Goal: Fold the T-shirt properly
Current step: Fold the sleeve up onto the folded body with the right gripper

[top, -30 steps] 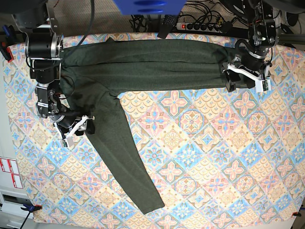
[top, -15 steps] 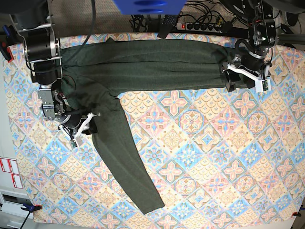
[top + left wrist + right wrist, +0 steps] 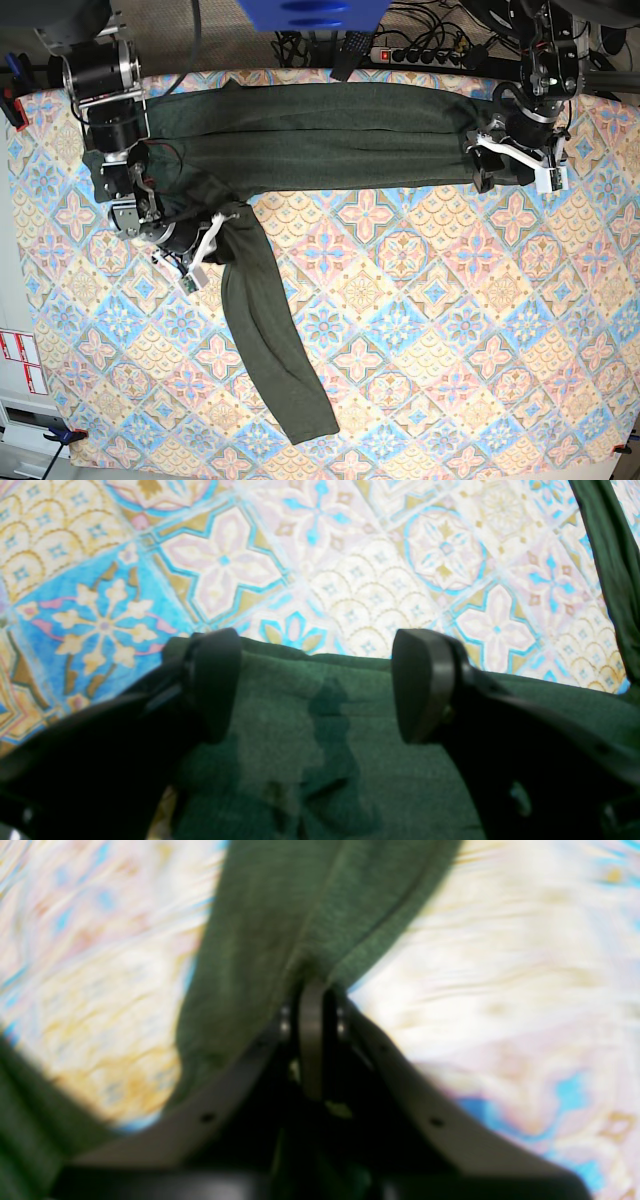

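Base view shows T-shirt (image 3: 300, 135) sleeve (image 3: 265, 330).

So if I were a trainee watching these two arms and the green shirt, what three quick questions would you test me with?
1. True or false: the right gripper is shut on the T-shirt.
2. How do the left gripper's jaws stand: A) wide apart over the shirt's edge, B) pinched shut on the cloth, C) holding a sleeve in the air?
3. Fill in: the long sleeve lies on the patterned ____.

Key:
1. True; the fabric bunches into its closed jaws.
2. A; cloth lies flat between them, ungripped.
3. Tablecloth.
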`<state>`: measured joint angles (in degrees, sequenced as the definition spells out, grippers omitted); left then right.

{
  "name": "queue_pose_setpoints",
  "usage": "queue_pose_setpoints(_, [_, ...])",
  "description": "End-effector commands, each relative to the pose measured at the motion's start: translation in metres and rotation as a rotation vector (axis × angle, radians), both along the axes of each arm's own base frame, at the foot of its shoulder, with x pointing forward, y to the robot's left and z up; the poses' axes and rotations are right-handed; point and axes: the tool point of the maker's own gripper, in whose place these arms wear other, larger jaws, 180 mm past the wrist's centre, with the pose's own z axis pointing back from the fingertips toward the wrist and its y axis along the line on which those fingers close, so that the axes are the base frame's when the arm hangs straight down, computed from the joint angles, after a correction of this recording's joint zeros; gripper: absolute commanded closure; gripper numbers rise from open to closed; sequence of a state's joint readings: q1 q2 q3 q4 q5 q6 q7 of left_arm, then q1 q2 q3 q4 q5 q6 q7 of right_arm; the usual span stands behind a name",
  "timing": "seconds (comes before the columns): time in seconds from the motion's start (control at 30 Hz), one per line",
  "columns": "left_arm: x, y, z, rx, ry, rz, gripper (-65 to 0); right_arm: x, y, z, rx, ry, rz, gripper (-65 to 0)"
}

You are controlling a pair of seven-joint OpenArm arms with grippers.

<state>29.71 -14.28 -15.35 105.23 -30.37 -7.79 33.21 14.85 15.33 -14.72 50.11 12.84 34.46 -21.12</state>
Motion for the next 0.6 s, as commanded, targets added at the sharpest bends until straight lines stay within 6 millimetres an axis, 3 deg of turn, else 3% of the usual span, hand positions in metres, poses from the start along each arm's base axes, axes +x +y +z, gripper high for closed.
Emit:
queue_pose_setpoints(0.0, [0.005,0.001,0.009,0.007,-0.036,-0.009,-47.7,0.015,-0.010,0.021,0.012,-0.069,-0.027,0.0])
queue_pose_setpoints(0.2, [0.006,0.001,0.010,0.007,-0.037,-0.008,-47.7,-0.002,-0.017,0.043,-0.007,-0.119,-0.035,0.0])
queue_pose_setpoints(0.57, [0.007,0.001,0.010,0.007,-0.039,-0.008,-47.6,-0.059,0.014,0.069,-0.027,-0.175,0.076,0.0])
